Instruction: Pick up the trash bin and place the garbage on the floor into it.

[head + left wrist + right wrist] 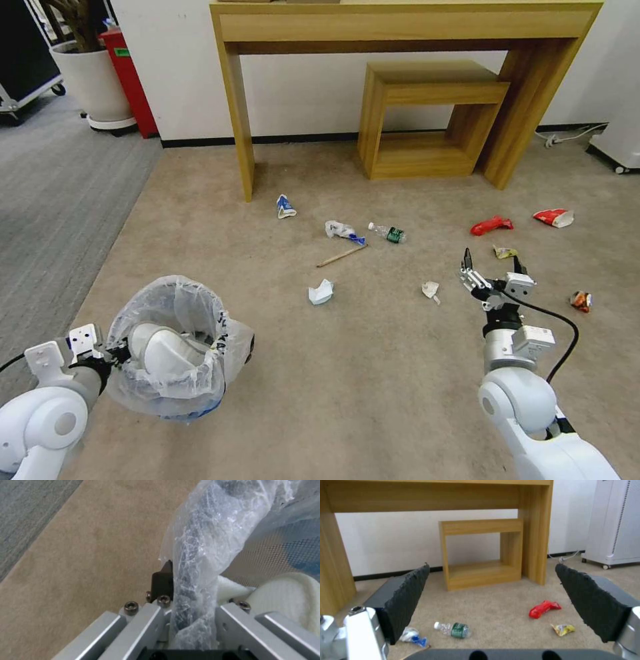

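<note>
A: Head view status? Biggest first.
B: Beige floor [373, 373] strewn with garbage. Wooden counter [407, 27] against the wall, small wooden shelf [427, 113] under it.
A: Trash bin?
B: Trash bin [177, 347] near left, off the carpet, tilted, mouth facing up and right. Left gripper [117, 353] pinching the bagged rim; left wrist view confirms black finger [163, 580] pressed against the plastic.
A: Right side?
B: Right gripper [492, 261] high over the floor, spread wide, nothing between the pads [403, 600].
A: Litter?
B: Green-label bottle [389, 233] mid-floor, blue-white wrapper [343, 231] just beside it, wooden stick [341, 256] near. Crumpled paper [321, 292] closer in. Red wrapper [491, 225] and yellow wrapper [505, 252] ahead of the right gripper, crushed can [581, 301] to its right.
</note>
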